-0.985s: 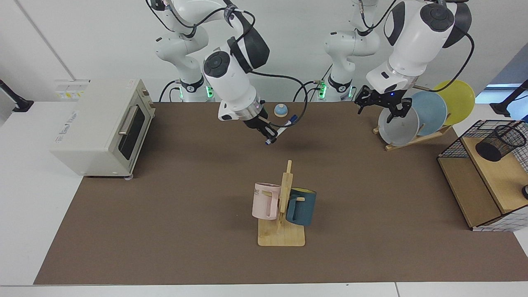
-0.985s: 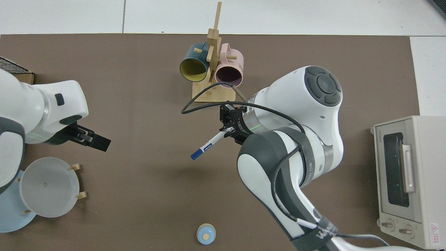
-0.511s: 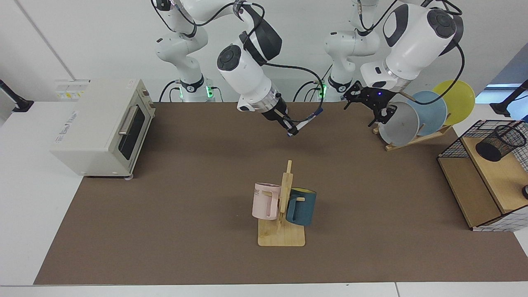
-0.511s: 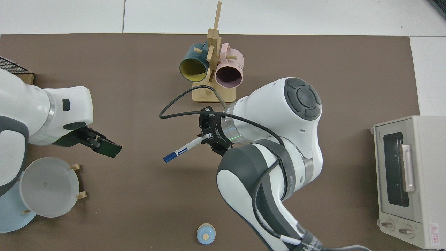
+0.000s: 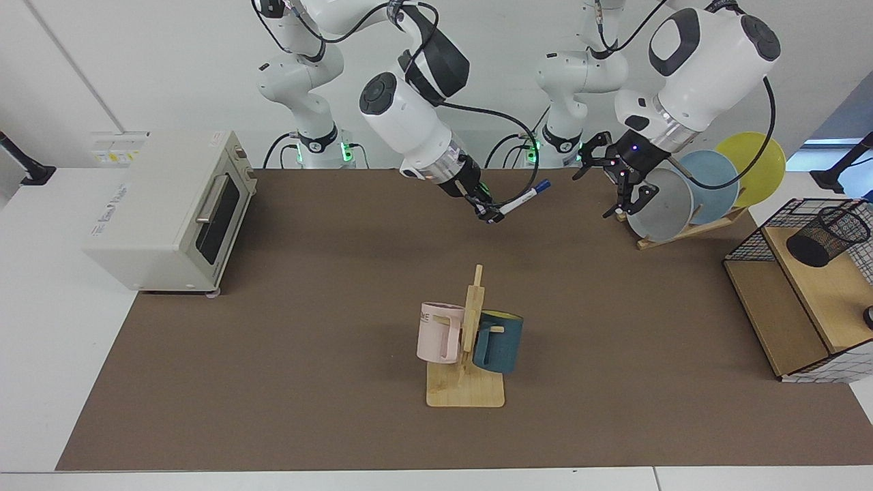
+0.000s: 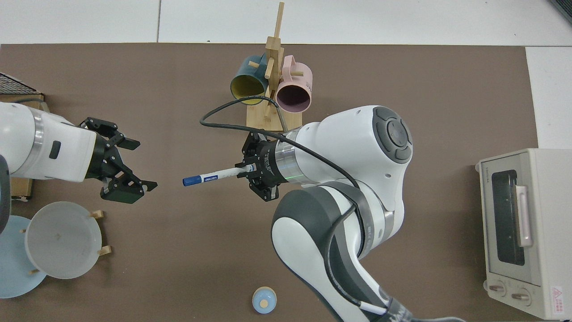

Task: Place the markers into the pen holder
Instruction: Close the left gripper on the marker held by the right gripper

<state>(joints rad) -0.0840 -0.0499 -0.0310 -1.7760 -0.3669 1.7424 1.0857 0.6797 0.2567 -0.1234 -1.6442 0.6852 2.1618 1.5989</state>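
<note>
Facing view shows the right end effector (image 5: 492, 214) raised above the far middle of the bench (image 5: 273, 354), its fingers clamped on the white barrel of the one marker (image 5: 524, 198), whose blue cap points toward the left end effector (image 5: 617, 183). From the top view, the marker (image 6: 210, 177) lies nearly level, capped tip aimed at the gap between the left end effector's (image 6: 129, 166) widely spread fingers; the two are near but apart, with nothing between them.

Just beyond the left end effector stands a wooden plate rack (image 5: 689, 228) with three plates on edge: grey (image 5: 658, 208), pale blue (image 5: 713, 184) and yellow (image 5: 757, 167). At the bench's end past the rack sits a wire-grid basket (image 5: 750, 239) with wooden shelves, and on its upper shelf the single black mesh pen holder (image 5: 826, 236) stands upright; it looks empty, though the mesh makes that hard to confirm.

Nearer the camera, a wooden mug stand (image 5: 467, 382) carries two mugs, one pink (image 5: 440, 341) and one dark teal (image 5: 499, 341). A toaster oven (image 5: 170, 211) rests at the opposite end, door closed. A small round blue-and-tan object (image 6: 264, 300) sits alone by the robots' edge.
</note>
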